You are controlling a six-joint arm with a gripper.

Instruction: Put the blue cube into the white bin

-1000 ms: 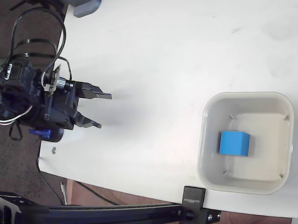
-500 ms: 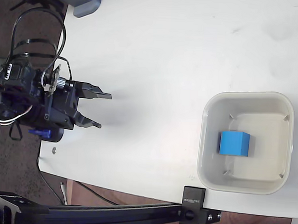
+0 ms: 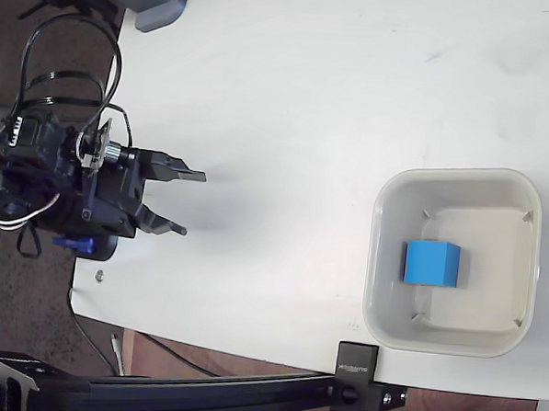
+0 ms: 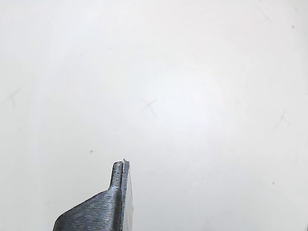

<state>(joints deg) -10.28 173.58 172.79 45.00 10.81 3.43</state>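
Nothing has moved since the earlier frames: the blue cube [image 3: 431, 262] lies inside the white bin [image 3: 457, 179] at four o'clock, the gripper [image 3: 184, 202] hangs wide and empty at nine o'clock, probably retired, so no further move seems needed.

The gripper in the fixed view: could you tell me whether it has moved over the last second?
No. The gripper sits at the same spot by the table's left edge, open and empty.

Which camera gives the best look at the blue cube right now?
The fixed view. It shows the blue cube whole, resting on the floor of the white bin. The wrist view shows none of it, only bare table and one finger of the claw.
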